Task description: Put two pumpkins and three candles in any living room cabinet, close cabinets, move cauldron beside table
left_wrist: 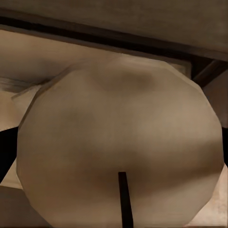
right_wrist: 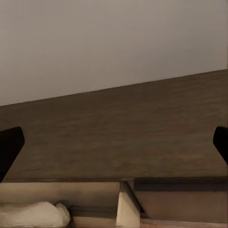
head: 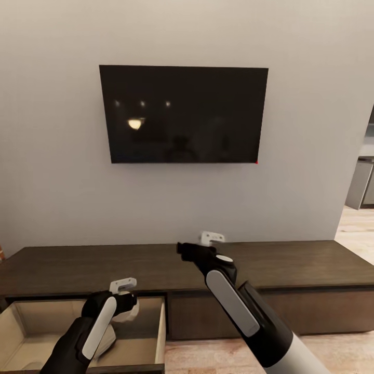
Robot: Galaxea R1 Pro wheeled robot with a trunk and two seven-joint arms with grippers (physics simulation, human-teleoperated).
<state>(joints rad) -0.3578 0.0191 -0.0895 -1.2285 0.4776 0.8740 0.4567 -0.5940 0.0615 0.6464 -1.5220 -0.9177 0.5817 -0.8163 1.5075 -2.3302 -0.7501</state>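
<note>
The left end effector (head: 126, 306) pinches a stubby grey-beige candle (left_wrist: 118, 142) directly over the open drawer (head: 161, 324) of the cabinet (head: 291, 265), release point at six o'clock below it, while the right end effector (head: 183, 249), fingers spread and empty, hovers over the cabinet top at one o'clock

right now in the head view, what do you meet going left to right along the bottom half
open cabinet drawer → left gripper holding a candle → right gripper → closed cabinet front → doorway floor
</note>
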